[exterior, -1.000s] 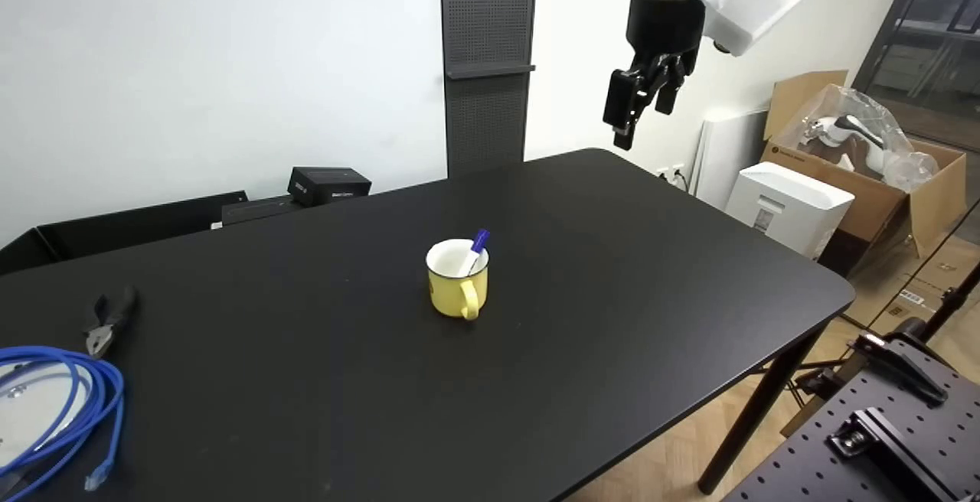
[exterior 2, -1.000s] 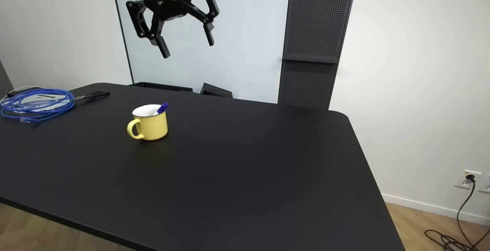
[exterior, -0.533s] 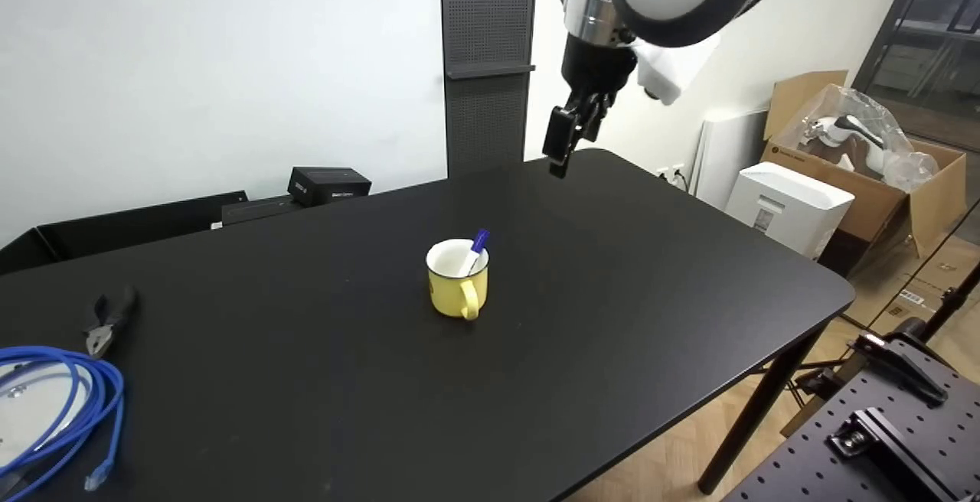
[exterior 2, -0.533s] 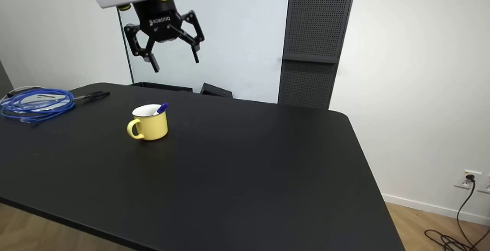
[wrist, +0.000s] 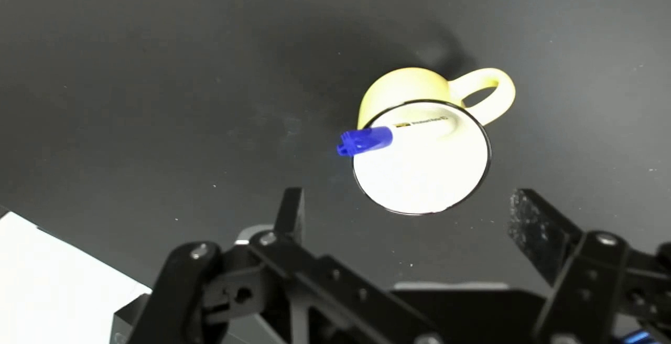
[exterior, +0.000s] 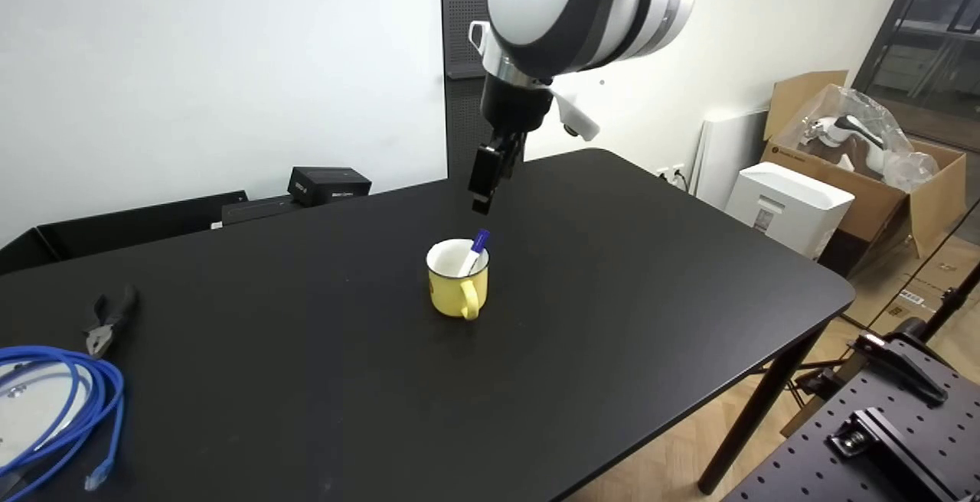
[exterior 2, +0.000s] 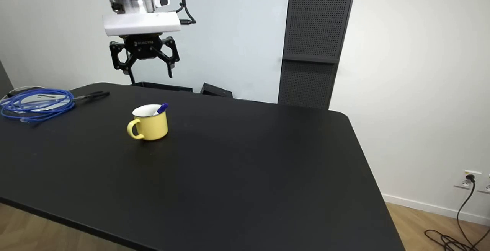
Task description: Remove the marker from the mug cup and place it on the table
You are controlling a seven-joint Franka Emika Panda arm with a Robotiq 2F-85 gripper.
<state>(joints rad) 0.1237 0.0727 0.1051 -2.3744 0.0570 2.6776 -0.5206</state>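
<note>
On the black desk (exterior: 612,326), we located the marker (exterior: 474,252) inside the mug (exterior: 448,295), long axis tilted, blue cap (wrist: 369,140) up, away from the handle (wrist: 498,103); the gripper (exterior 2: 151,80) hung above, jaws apart.

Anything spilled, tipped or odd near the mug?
Nothing stands out: the mug is upright on the table, the marker leans inside it, blue cap up, and the open gripper hangs above, touching neither.
</note>
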